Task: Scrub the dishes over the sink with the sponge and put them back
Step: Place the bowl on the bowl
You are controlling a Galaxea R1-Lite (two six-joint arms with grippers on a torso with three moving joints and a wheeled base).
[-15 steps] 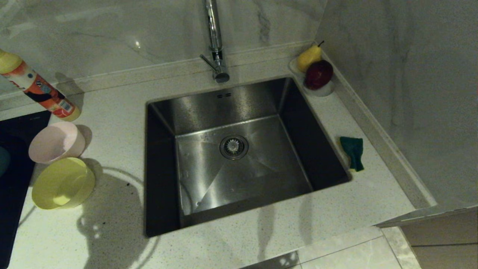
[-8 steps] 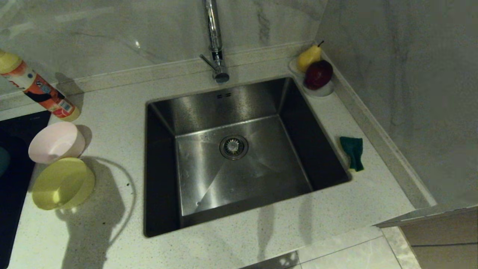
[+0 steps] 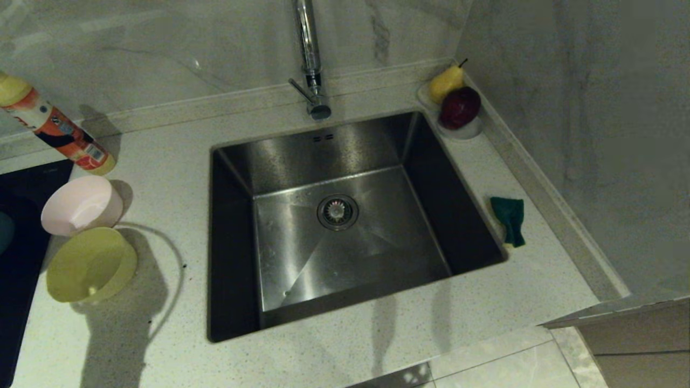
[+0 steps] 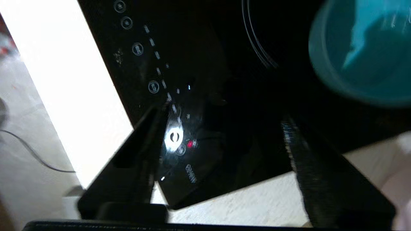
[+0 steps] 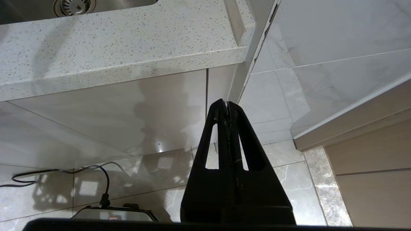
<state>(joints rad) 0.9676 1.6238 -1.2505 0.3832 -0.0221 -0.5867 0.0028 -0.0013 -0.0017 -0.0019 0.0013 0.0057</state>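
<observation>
The steel sink (image 3: 345, 302) sits mid-counter under the chrome faucet (image 3: 310, 59). To its left stand the pale pink bowl (image 3: 81, 205) and the yellow bowl (image 3: 89, 264). The light blue bowl (image 4: 362, 51) rests on the black cooktop (image 4: 199, 64); only a sliver of the blue bowl (image 3: 4, 231) shows in the head view. The green sponge (image 3: 509, 220) lies on the counter right of the sink. My left gripper (image 4: 221, 115) hovers open and empty over the cooktop's front corner, short of the blue bowl. My right gripper (image 5: 227, 103) hangs shut in front of the counter's front edge. Neither arm shows in the head view.
An orange-labelled bottle (image 3: 54, 126) leans at the back left. A small white dish with a pear and a red fruit (image 3: 458, 102) sits in the back right corner. A wall bounds the counter on the right. The counter's front edge (image 5: 128, 70) is lower than my right gripper.
The arm's shadow on the counter beside the yellow bowl has slid left and slightly toward the back. Bowls, sponge and sink stay where they were.
</observation>
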